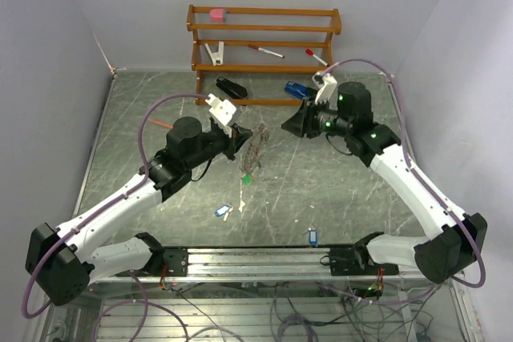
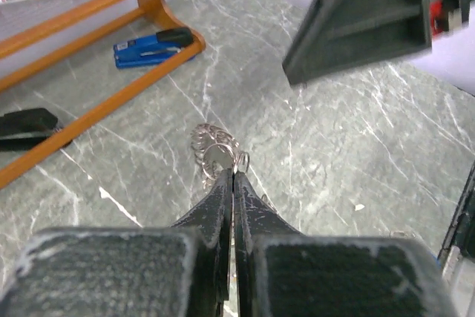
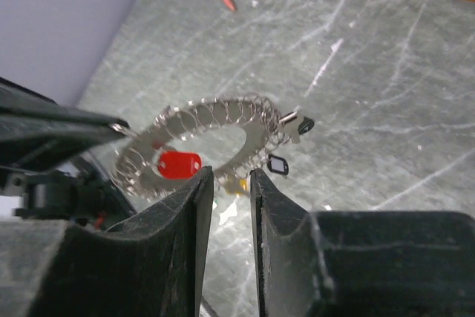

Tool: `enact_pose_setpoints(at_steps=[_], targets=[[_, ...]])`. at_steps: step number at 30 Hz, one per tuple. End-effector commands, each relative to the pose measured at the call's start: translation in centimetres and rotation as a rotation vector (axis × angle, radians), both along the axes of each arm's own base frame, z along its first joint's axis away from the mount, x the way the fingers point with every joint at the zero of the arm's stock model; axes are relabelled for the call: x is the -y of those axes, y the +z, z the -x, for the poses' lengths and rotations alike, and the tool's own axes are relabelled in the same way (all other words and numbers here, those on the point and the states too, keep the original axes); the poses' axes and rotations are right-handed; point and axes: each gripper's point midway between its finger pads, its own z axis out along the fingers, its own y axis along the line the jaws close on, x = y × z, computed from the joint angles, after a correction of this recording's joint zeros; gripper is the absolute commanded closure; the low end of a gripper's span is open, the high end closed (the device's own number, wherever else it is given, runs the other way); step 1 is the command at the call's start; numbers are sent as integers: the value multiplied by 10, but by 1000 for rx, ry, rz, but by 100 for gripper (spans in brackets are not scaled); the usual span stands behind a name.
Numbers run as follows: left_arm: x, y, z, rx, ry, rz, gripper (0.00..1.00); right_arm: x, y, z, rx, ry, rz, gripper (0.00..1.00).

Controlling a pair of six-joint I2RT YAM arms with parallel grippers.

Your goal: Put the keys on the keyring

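Grey marbled table (image 1: 337, 190), seen from above. A wooden rack (image 1: 264, 28) stands at the far edge. Its top tier bears a pink block (image 1: 217, 14). The tier below bears a white clip (image 1: 215, 54), a red-capped marker (image 1: 264, 51) and a second marker (image 1: 315, 56). A black stapler (image 1: 232, 87) and a blue stapler (image 1: 296, 90) lie at the rack's foot, by its lowest rail. An orange pencil (image 1: 158, 122) lies left of centre. A blue-tagged key (image 1: 223, 211) lies toward the near edge, with a small pale piece (image 1: 242, 206) just beside it. A second blue-tagged key (image 1: 313, 236) lies further right, close to the near edge.
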Motion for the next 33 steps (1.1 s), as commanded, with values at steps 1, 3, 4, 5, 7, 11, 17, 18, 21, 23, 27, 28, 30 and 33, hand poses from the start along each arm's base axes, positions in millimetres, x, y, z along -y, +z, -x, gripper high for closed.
enact_pose_setpoints(at_steps=[1, 3, 4, 5, 7, 11, 17, 18, 21, 23, 27, 28, 30, 33], targets=[[-8, 19, 7, 12, 7, 42, 93, -17, 33, 13, -155, 155, -193, 74], [-17, 17, 1, 60, 51, -5, 93, -25, 36, 22, -238, 221, -232, 74], [-22, 17, -2, 101, 69, -35, 93, -28, 36, 25, -280, 232, -249, 74], [-28, 18, -6, 148, 100, -53, 93, -29, 37, 28, -321, 238, -268, 74], [-38, 27, -16, 277, 160, -81, 93, -33, 34, 33, -406, 241, -316, 75], [-46, 23, -23, 468, 198, -126, 93, -39, 22, 40, -564, 212, -405, 81], [-43, 16, -18, 718, 173, -179, 93, -37, 6, 36, -686, 108, -428, 80], [-43, 15, -15, 755, 170, -186, 93, -37, 5, 35, -687, 95, -419, 77], [-40, 13, -5, 891, 156, -227, 93, -35, -4, 28, -701, 39, -417, 74], [-36, 11, 2, 959, 135, -244, 93, -38, -10, 26, -723, 19, -437, 73], [-27, 10, 14, 1071, 90, -271, 93, -50, -22, 24, -785, -8, -462, 73], [-25, 9, 17, 1095, 76, -281, 93, -54, -21, 24, -788, -9, -465, 73], [-22, 4, 23, 1148, 46, -305, 93, -64, -19, 21, -784, -9, -469, 73], [-18, 1, 31, 1212, 25, -323, 93, -77, -19, 24, -795, 2, -461, 76]])
